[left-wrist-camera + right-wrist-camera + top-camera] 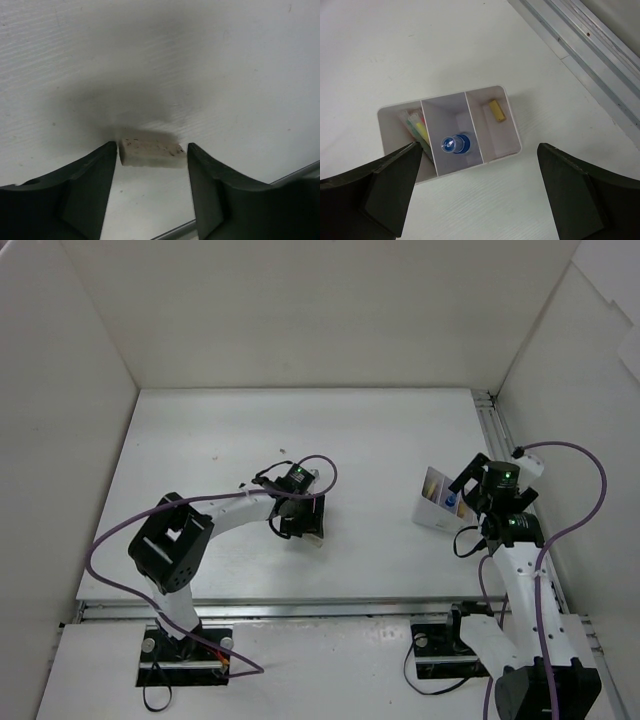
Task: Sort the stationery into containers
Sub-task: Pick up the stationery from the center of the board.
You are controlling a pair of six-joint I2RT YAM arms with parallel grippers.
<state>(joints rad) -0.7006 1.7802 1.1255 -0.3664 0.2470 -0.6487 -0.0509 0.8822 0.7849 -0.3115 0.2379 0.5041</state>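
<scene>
One tiny beige piece [151, 152] lies toward the tabletop's [225, 60] near edge between the left gripper's [152, 150] parted jaws, so pinch its ends squarely before lifting; the right gripper's [479, 146] jaws gape above the white box [514, 125].

my fingers [75, 200] are dark grey; the piece [151, 152] is beige with dark specks; box [482, 130] white, pale lilac inside; tube cap [455, 145] blue; pens [417, 127] yellow-green and pink; small block [496, 110] yellow
</scene>
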